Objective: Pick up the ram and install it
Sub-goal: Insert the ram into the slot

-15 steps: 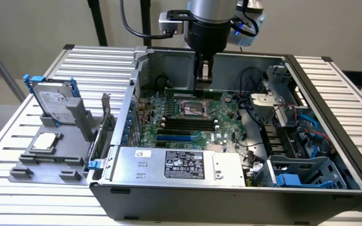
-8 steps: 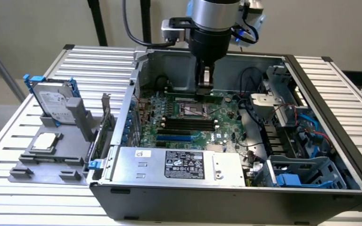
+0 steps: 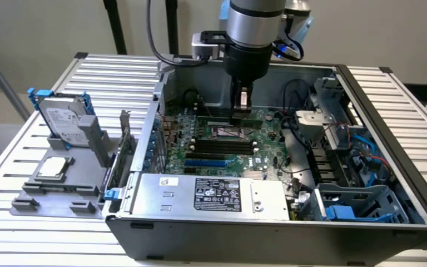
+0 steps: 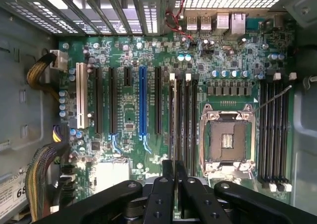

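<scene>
Exterior view's left first: you've got a gray holder (image 3: 58, 186) by that edge of the surface (image 3: 391, 100), with one hard drive (image 3: 64, 119) upright in it and a CPU (image 3: 54, 167) lying flat. Next is the open computer case (image 3: 273, 233) at the surface's middle, motherboard (image 3: 221, 147) inside. Your arm (image 3: 254, 28) reaches down into the case near its far wall. The fingers (image 3: 242, 105) are pinched on the ram (image 3: 252, 118), a thin green stick held edge-on over the memory slots (image 4: 190, 125), just beside the CPU socket (image 4: 229, 140). Seated or not, can't tell. A blue drive cage (image 3: 354, 203) sits in the case's near corner on the exterior view's right.
</scene>
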`<state>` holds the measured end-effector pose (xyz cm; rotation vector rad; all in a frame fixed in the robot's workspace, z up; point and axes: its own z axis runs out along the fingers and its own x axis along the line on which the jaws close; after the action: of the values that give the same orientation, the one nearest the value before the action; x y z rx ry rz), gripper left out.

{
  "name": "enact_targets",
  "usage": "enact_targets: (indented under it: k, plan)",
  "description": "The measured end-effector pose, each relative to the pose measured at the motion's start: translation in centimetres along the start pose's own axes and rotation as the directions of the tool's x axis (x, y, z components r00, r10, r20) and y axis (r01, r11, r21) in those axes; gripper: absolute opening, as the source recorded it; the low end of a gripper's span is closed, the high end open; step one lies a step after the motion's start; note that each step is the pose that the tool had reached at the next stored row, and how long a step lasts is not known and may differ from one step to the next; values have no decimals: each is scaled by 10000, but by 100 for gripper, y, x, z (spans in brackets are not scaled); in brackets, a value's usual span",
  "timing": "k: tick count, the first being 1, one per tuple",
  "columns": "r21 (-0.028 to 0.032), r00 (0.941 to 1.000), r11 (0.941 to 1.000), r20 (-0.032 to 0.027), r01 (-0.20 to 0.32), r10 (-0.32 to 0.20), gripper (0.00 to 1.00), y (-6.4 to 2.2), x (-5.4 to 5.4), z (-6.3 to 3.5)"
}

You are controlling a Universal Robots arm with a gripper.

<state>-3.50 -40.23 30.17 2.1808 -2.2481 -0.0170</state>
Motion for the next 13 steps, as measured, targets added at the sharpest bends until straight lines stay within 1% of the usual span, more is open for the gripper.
enact_targets:
  k: [13]
  plan:
    - [0, 10000, 10000, 0, -1, 1, 13, -25, 13, 237]
